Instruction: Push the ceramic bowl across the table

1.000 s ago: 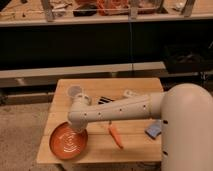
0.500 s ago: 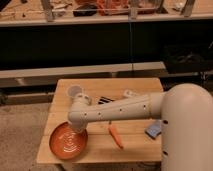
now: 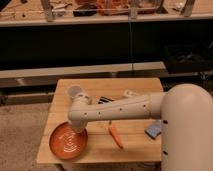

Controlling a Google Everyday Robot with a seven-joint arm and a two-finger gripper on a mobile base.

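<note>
The ceramic bowl (image 3: 68,142) is a wide orange-red dish with pale swirl rings, sitting at the front left corner of the light wooden table (image 3: 100,150). My white arm reaches from the right across the table's middle and bends down at its left end. The gripper (image 3: 78,126) points down at the bowl's far right rim, just behind the dish. Whether it touches the rim is hidden by the wrist.
A small translucent white cup (image 3: 75,92) stands behind the gripper at the back left. An orange carrot-like piece (image 3: 115,135) lies right of the bowl. A blue object (image 3: 154,129), a dark striped item (image 3: 104,100) and a white item (image 3: 131,93) lie nearby. Dark shelving stands behind.
</note>
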